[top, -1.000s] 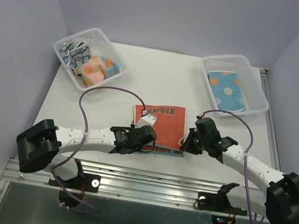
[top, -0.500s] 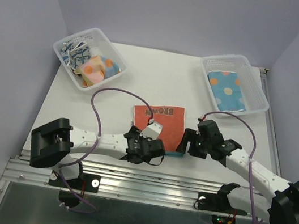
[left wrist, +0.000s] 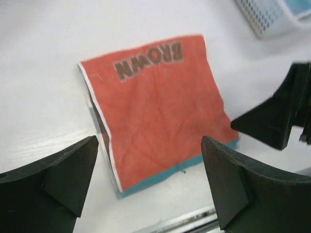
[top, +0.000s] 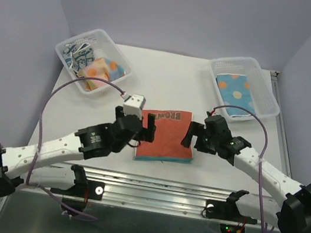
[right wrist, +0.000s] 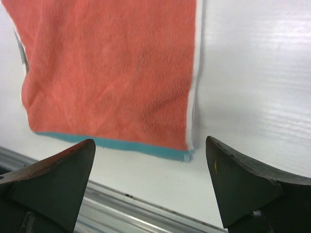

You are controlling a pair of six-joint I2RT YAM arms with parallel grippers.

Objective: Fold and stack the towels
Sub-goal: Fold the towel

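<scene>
Red-orange towel [top: 165,136] lies folded flat on the desk [top: 166,85], lower centre of the overhead view, as my left hand [left wrist: 149,141] swings up from its lower edge to its left side and my right hand [right wrist: 150,141] lifts slightly at its right edge, both wide open and empty. I judge the fold done, stacking still ahead; the cloth shows brown lettering, a white border and a teal strip along its lower edge.
</scene>
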